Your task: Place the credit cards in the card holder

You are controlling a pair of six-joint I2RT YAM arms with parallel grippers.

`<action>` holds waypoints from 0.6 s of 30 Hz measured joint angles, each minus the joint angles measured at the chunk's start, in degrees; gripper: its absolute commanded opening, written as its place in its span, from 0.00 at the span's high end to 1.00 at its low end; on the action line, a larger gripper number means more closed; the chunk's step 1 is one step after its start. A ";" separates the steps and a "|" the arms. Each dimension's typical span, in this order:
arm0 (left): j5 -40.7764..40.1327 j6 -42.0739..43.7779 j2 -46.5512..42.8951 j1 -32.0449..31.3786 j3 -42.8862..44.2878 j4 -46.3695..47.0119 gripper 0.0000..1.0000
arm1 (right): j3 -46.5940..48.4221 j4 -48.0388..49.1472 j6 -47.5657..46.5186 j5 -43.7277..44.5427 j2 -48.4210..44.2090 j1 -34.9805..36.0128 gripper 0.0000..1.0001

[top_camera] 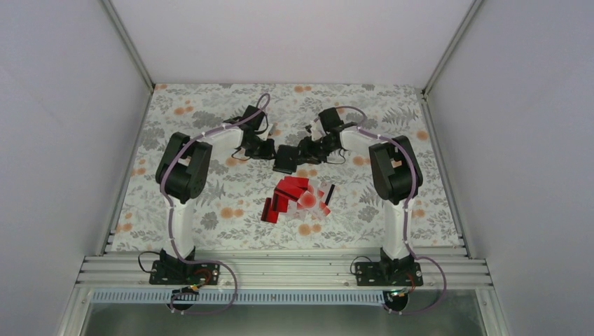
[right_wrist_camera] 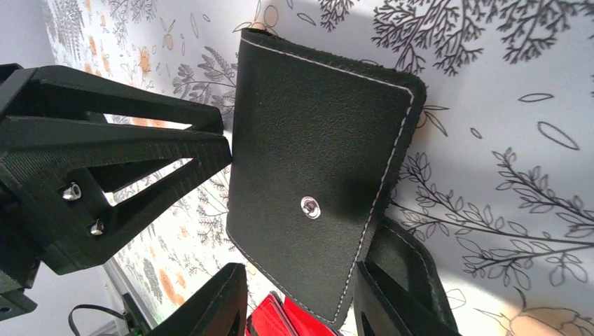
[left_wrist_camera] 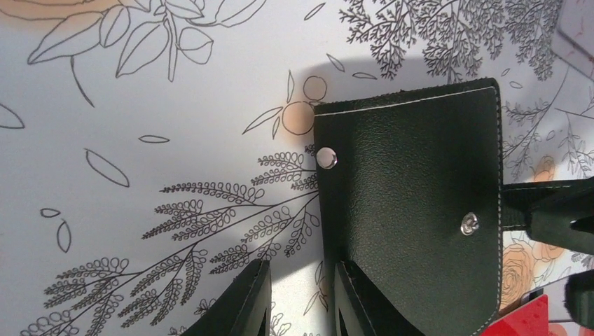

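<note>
Left hand (left_wrist_camera: 301,267), jaws a narrow gap apart with only the flowered surface (left_wrist_camera: 140,105) showing between them, sits at one side edge of the black card holder (left_wrist_camera: 413,210), one finger at that edge and nothing plainly clamped. Opposite, the right hand (right_wrist_camera: 300,269) stands wider, its two fingers straddling a corner of the holder. A sliver of red shows between one finger and the stitched edge, so it does not appear to grip. The holder lies flat in the middle of the surface between the two hands, outer face up, a snap stud (right_wrist_camera: 311,207) showing on the cover and none of its pockets in view. The credit cards (top_camera: 298,198) lie in a loose red-and-white heap just on the near side of it, none visibly in the holder.

The step in hand looks to be opening the holder. Done well, one hand pins the lower leaf to the surface while the other gets a fingertip under the top cover alone, near the snap, and folds it over. Catching both leaves together would only lift the whole holder. The cover looks thin and limp, so a shallow, firm pinch at the edge suits it. Dragging it toward the heap risks scattering the cards.
</note>
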 measured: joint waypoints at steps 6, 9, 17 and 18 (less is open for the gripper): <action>1.09 0.07 0.33 0.00 0.00 0.24 0.75 | -0.94 1.18 0.00 -1.09 0.02 -0.11 0.61; 1.33 0.11 0.35 0.00 0.00 0.24 0.75 | -1.42 1.20 0.04 -1.18 0.02 -0.24 0.61; 1.36 0.35 0.35 0.00 0.00 0.24 0.75 | -2.97 1.31 0.15 -1.18 0.35 -0.76 0.60; 1.38 0.37 0.35 0.00 0.00 0.24 0.75 | -3.15 1.46 0.15 -1.33 0.42 -0.76 0.60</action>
